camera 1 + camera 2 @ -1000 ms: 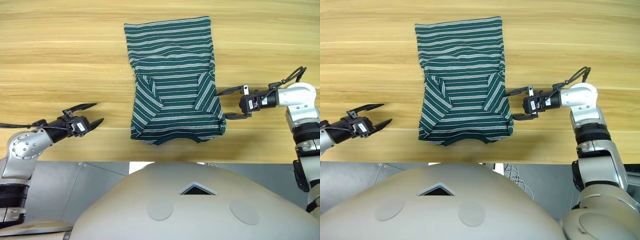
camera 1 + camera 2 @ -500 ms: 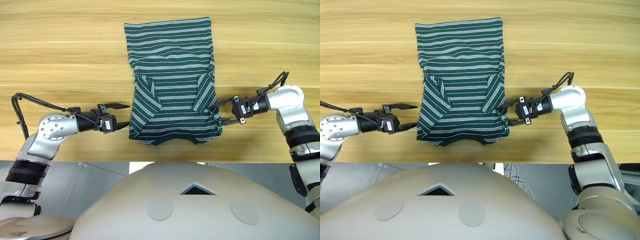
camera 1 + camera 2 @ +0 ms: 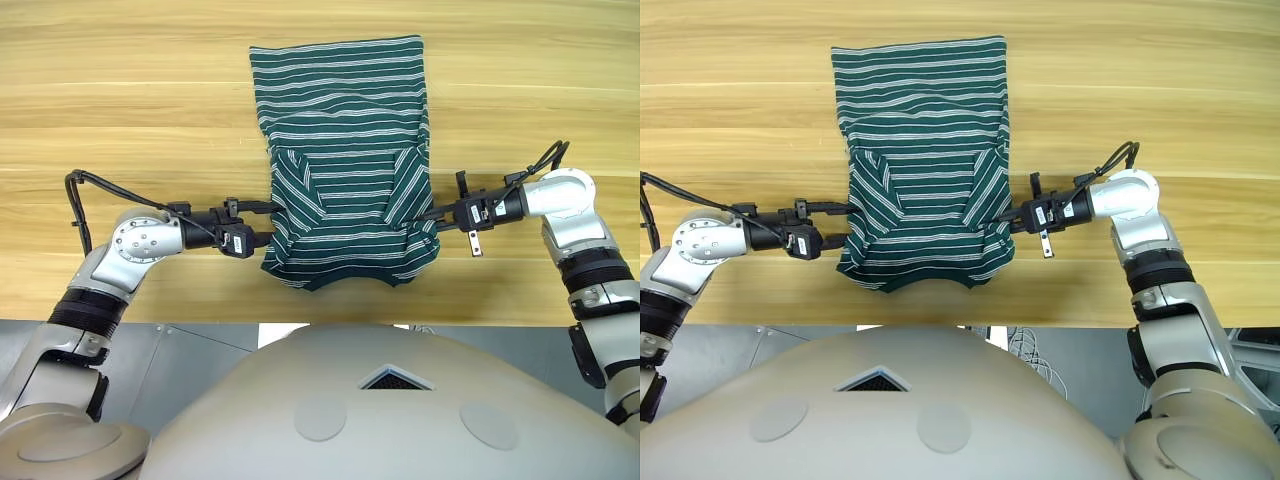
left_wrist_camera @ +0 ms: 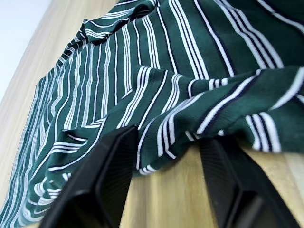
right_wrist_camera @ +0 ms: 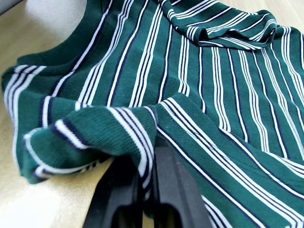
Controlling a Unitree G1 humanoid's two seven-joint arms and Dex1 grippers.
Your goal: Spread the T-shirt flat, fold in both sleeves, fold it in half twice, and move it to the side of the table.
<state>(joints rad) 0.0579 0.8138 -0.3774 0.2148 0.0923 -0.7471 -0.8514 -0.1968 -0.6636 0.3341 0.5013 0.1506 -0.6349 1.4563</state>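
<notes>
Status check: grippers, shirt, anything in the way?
Left gripper open, straddling T-shirt left edge. Right gripper shut on right edge. Sleeves folded in, not yet halved. Nothing blocking.

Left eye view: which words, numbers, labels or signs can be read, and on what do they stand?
No text can be read.
Dark green white-striped T-shirt: stripes only, no print.
Left gripper and right gripper: a small pale sticker on each body, too small to read.
Light wooden table: no marks.

both eye views look steeply down from the head onto the table and shirt, slightly offset. each wrist camera sits low, very close, facing one shirt edge.
</notes>
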